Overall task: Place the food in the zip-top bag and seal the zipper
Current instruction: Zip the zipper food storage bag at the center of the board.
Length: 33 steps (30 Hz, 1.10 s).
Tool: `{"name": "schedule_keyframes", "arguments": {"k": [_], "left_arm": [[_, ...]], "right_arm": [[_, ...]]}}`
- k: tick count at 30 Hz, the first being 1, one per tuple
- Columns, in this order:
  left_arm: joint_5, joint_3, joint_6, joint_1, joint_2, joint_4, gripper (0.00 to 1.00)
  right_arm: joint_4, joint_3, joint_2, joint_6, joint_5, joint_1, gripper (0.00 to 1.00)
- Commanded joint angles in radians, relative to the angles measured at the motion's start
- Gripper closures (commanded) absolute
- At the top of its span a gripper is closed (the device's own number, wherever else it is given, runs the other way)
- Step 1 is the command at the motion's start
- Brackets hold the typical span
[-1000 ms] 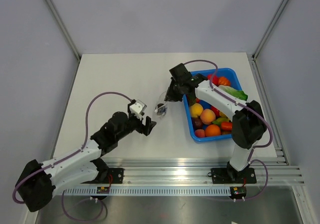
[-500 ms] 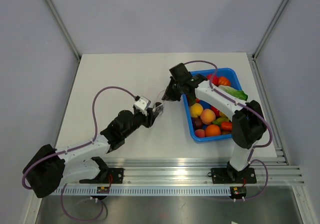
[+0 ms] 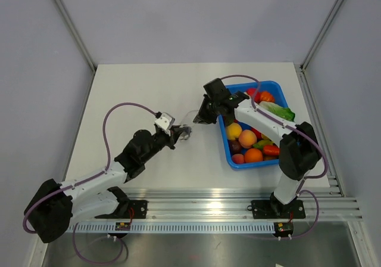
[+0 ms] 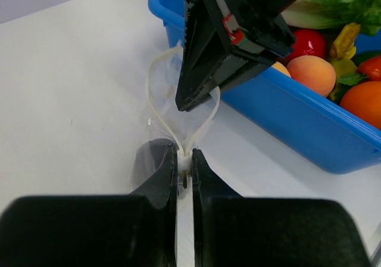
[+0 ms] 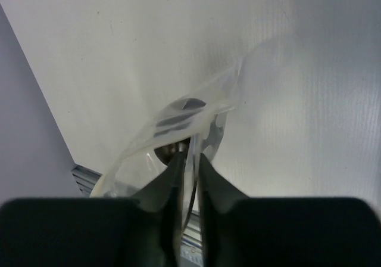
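Our left gripper (image 4: 185, 160) has slid in, pinching the zip-top bag (image 5: 178, 121) at 7 o'clock; right gripper (image 5: 189, 154) clamps 1 o'clock.

Surface (image 3: 137, 88) bare from 10 to 12 o'clock of zip-top bag (image 3: 189, 118): wide approach there. 3 o'clock blocked by blue tray (image 3: 227, 149), its wall just beside bag. Right gripper (image 3: 198, 121) occupies 2 o'clock and left gripper (image 3: 183, 134) 7 o'clock, both clamped on bag. Narrow strip of surface open at 5 o'clock, between left gripper and tray.
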Motion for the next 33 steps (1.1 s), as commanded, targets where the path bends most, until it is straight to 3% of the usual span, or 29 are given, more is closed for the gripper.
{"name": "schedule_keyframes", "arguments": {"k": [1,4,11,13,17,23,29,33], "left_arm": [[0.151,0.054,0.043,0.077,-0.061,-0.015,1.0],[0.436,0.099,0.07,0.193,-0.072,-0.12,1.0],[0.862,0.349,0.177,0.359,0.035,-0.436,1.0],[0.924,0.438,0.223,0.38,0.098,-0.551,1.0],[0.96,0.496,0.229,0.385,0.16,-0.59,1.0],[0.98,0.518,0.261,0.384,0.164,-0.639,1.0],[0.99,0.562,0.336,0.384,0.167,-0.764,1.0],[0.998,0.562,0.344,0.384,0.152,-0.794,1.0]], "right_arm": [[0.011,-0.025,-0.091,-0.096,-0.019,0.0,0.73],[-0.017,-0.055,-0.175,-0.17,0.009,0.002,0.44],[-0.124,0.0,-0.367,-0.6,0.047,0.002,0.39],[-0.143,0.027,-0.406,-0.735,0.047,0.0,0.38],[-0.082,-0.002,-0.476,-1.0,-0.133,0.005,0.34],[0.101,-0.147,-0.608,-1.334,-0.207,0.087,0.27],[0.058,-0.121,-0.506,-1.581,-0.381,0.094,0.25],[0.04,-0.067,-0.424,-1.623,-0.401,0.094,0.24]]}}
